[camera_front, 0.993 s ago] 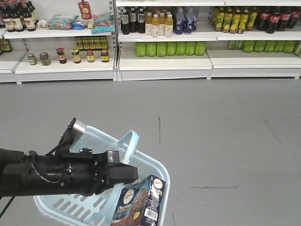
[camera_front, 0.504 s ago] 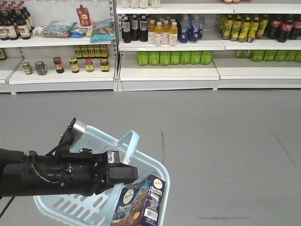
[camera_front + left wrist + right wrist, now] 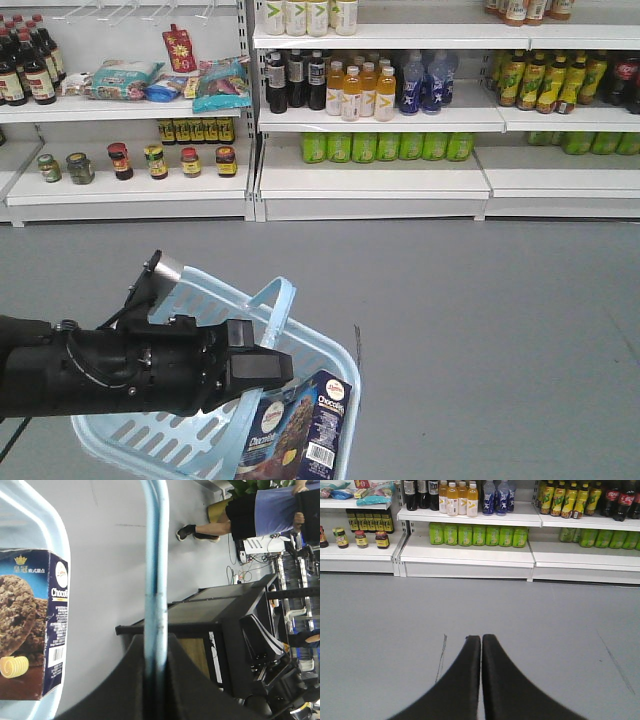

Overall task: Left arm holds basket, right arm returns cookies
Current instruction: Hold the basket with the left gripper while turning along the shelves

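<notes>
Cookies: dark navy rectangular cookie carton [image 3: 300,432] stands tilted inside the pale blue slotted plastic basket [image 3: 140,440], at its near right corner.
Left gripper: boxy black left gripper [image 3: 155,655] is clamped on the basket's flat loop handle [image 3: 154,555] and carries the basket by it.
Right gripper: black right gripper [image 3: 481,645] has its fingers pressed together with nothing between them. It points across the grey floor [image 3: 545,630] at the white store shelves [image 3: 470,555].
Step in hand: looks like the approach to the shelves, carton not yet picked.
Doing it well: hold the left clamp firm and the basket level so the carton doesn't slide. Part the right fingers before reaching in, enter from the open top clear of the handle, and grip the carton across its narrow faces.
Front view only: basket, carton and shelves together.
Left wrist only: handle seated between the jaws, carton's cookie print, person in blue top [image 3: 272,510] behind.
Right wrist only: the right fingers' state; the other views show no right arm.
</notes>
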Available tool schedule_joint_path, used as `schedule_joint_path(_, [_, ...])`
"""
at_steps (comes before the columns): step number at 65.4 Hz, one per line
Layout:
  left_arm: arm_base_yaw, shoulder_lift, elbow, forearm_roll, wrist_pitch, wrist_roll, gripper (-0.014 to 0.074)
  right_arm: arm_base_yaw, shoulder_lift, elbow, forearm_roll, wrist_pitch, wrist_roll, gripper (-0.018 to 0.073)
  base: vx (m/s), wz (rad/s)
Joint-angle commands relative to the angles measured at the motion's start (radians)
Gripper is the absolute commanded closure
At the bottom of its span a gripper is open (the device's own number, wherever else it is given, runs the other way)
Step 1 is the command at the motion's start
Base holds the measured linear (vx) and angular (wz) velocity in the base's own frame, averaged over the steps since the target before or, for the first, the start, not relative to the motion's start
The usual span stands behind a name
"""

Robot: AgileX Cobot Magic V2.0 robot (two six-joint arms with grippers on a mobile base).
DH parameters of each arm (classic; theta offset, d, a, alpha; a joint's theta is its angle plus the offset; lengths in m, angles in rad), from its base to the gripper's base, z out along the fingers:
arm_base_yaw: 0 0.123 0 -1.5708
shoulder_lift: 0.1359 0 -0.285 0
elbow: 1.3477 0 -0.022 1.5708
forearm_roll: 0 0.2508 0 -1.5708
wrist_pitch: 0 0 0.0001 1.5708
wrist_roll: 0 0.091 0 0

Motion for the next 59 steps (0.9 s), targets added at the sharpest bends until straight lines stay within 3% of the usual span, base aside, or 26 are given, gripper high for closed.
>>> schedule_joint_path(1, [-0.004, -0.036, -0.028, -0.092, 0.051, 0.014, 0.0603, 0.001, -0.005, -0.004, -0.006, -0.075, -0.010, 0.0563, 0.37, 0.01])
schedule_joint_path(59, [-0.004, -0.036, -0.028, -0.092, 0.051, 0.014, 0.0603, 0.001, -0.005, -0.004, -0.006, -0.075, -0.010, 0.0563, 0.37, 0.02])
